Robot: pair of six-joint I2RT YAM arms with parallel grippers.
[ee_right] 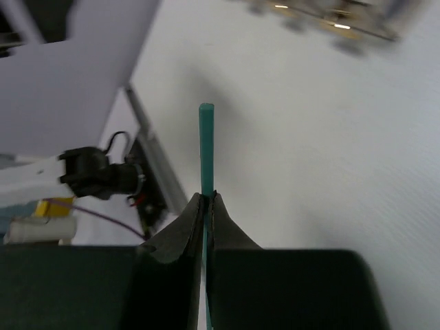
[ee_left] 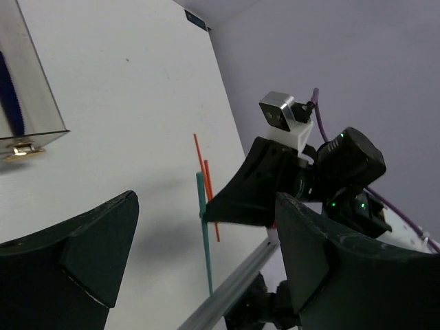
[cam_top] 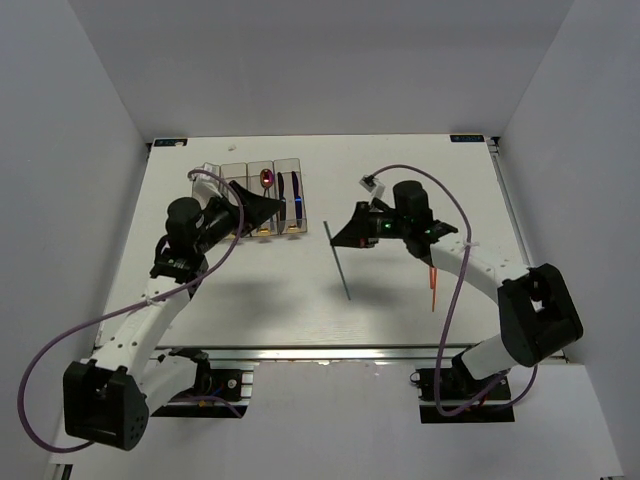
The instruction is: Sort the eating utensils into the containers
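Eating utensils seen from the top external camera: a green chopstick (cam_top: 338, 262) lies slantwise near the middle of the table (cam_top: 400, 160), and the right gripper (cam_top: 336, 240) is closed on it close to its far end. Whether the stick touches the table or is raised off it cannot be told. Orange chopsticks (cam_top: 433, 285) lie to the right, under the right arm, too thin here to tell apart. The containers (cam_top: 215, 172) stand in a row at the far left, with a pink-bowled spoon (cam_top: 266, 178) in one bin and a blue knife (cam_top: 296, 203) in the rightmost. The left gripper (cam_top: 262, 205) hangs over this row with its fingers spread wide and nothing between them.

Left wrist view: the left gripper (ee_left: 206, 203) has both dark fingers (ee_left: 75, 261) far apart and empty. Between them the right gripper (ee_left: 206, 214) pinches the green chopstick (ee_left: 205, 251) partway along its length. Two orange chopsticks (ee_left: 199, 155) lie just beside it on the table (ee_left: 124, 82). One clear bin of the containers (ee_left: 41, 96) shows at upper left, a gold tab (ee_left: 20, 148) at its end.

Right wrist view: the right gripper (ee_right: 206, 201) has its fingertips pressed onto the green chopstick (ee_right: 206, 148), which sticks out straight beyond them. The containers (ee_right: 323, 19) are a blur at the top edge.
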